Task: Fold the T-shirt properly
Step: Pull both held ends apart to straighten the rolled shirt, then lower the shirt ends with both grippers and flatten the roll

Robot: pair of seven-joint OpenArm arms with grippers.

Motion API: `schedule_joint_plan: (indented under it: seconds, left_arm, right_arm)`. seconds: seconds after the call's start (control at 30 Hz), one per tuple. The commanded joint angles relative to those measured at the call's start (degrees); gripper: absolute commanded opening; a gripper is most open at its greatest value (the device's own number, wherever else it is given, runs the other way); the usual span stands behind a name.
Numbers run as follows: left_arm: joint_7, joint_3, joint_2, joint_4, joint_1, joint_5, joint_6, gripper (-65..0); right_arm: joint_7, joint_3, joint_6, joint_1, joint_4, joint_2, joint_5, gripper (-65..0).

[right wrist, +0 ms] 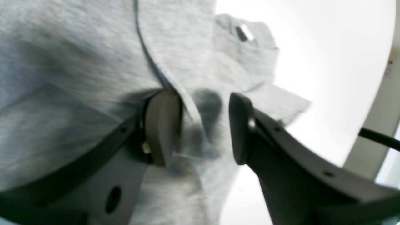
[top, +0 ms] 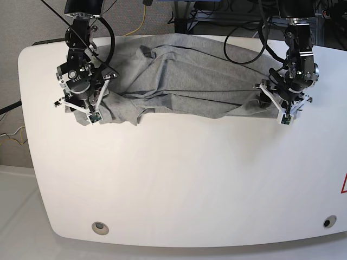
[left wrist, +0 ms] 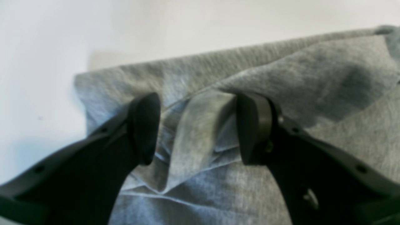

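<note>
The grey T-shirt [top: 184, 81] lies crumpled and stretched sideways along the back of the white table [top: 173, 179], plain side showing. My left gripper [left wrist: 199, 128] is at the shirt's end on the base view's right [top: 269, 99]. Its jaws stand wide apart, astride a raised fold of the T-shirt [left wrist: 343, 78] without pinching it. My right gripper [right wrist: 203, 131] is at the other end [top: 76, 105]. It is open too, with a hemmed edge of the T-shirt [right wrist: 62, 62] draped over one fingertip [right wrist: 162, 125] and loose cloth in the gap.
Cables [top: 238, 32] hang behind the table's back edge. A small label [right wrist: 245, 32] shows on a bunched part of the shirt. Bare white tabletop stretches in front of the shirt, with two round holes [top: 98, 227] near the front edge.
</note>
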Motion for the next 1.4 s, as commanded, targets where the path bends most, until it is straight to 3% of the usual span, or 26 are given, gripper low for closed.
schedule_joint_plan:
  seconds: [0.0, 0.2, 0.4, 0.5, 0.77, 1.37]
  left_arm:
    - [-0.9, -0.3, -0.6, 2.0, -0.7, -0.3, 0.2, -28.0]
    - [0.5, -0.3, -0.8, 3.9, -0.9, -0.3, 0.3, -28.0]
    - [6.9, -0.4, -2.2, 7.3, -3.1, -0.4, 0.3, -28.0]
    - [7.0, -0.4, -2.3, 8.5, -3.2, -0.3, 0.3, -28.0]
    - [7.2, -0.5, -2.4, 9.1, -0.9, -0.3, 0.3, -28.0]
    - [7.1, -0.5, -1.9, 9.0, 6.1, -0.3, 0.3, -28.0]
  right_arm:
    - [0.3, 0.4, -0.2, 0.9, 2.2, 0.8, -0.6, -38.0]
    - [0.3, 0.4, -0.2, 0.6, 4.8, 0.8, -0.6, -38.0]
    - [0.0, 1.5, -0.2, 0.2, 6.2, 0.8, -0.1, -38.0]
    - [-0.9, 1.6, 0.1, -1.2, 8.4, 0.7, 0.0, -38.0]
    - [-1.0, 1.8, 4.5, -5.2, 9.3, 0.6, -0.5, -38.0]
    - [-0.7, 1.8, 4.5, -9.7, 8.5, 0.3, 0.0, -38.2]
